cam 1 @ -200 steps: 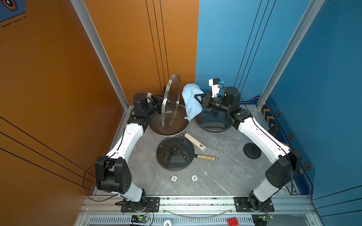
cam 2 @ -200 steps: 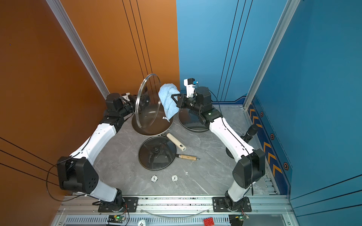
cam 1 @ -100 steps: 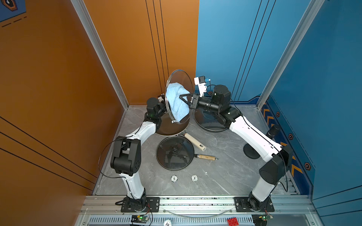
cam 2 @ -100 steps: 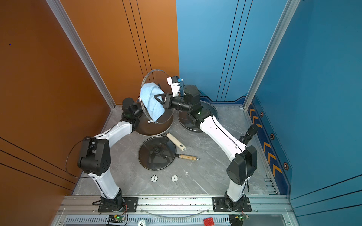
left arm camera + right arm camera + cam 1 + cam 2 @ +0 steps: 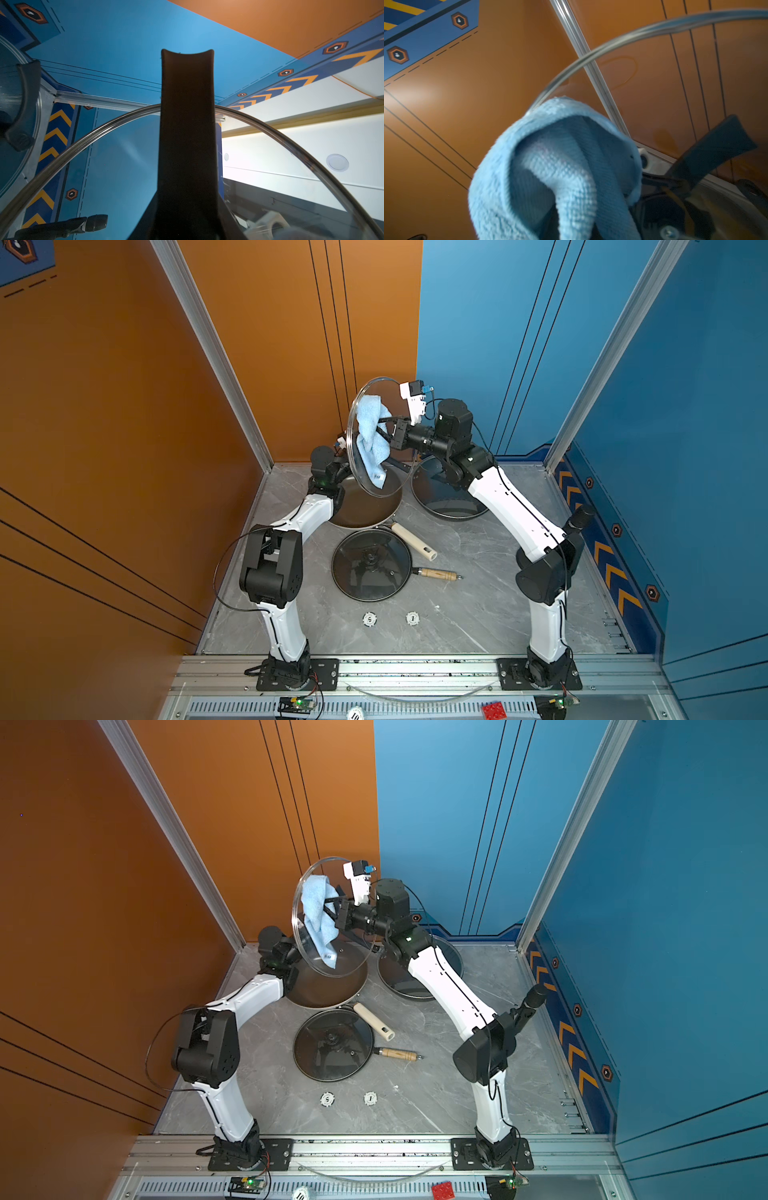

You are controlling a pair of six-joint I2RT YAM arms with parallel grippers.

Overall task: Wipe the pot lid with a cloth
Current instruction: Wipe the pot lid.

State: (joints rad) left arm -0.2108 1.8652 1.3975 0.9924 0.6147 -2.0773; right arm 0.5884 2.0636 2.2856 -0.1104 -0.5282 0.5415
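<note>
While clamping the round clear glass pot lid from behind with the left gripper, holding it on edge, lower rim just above the round brown frying pan; pressing the light-blue microfibre cloth, pinched in the closed right gripper, against the glass inside the upper rim; leaving open grey tabletop in front.

Both top views overlook the whole table; wrist views sit close.

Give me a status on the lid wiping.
Left gripper shut on lid, raised, near upright. Right gripper shut on cloth, against the lid. Nothing in the way.
</note>
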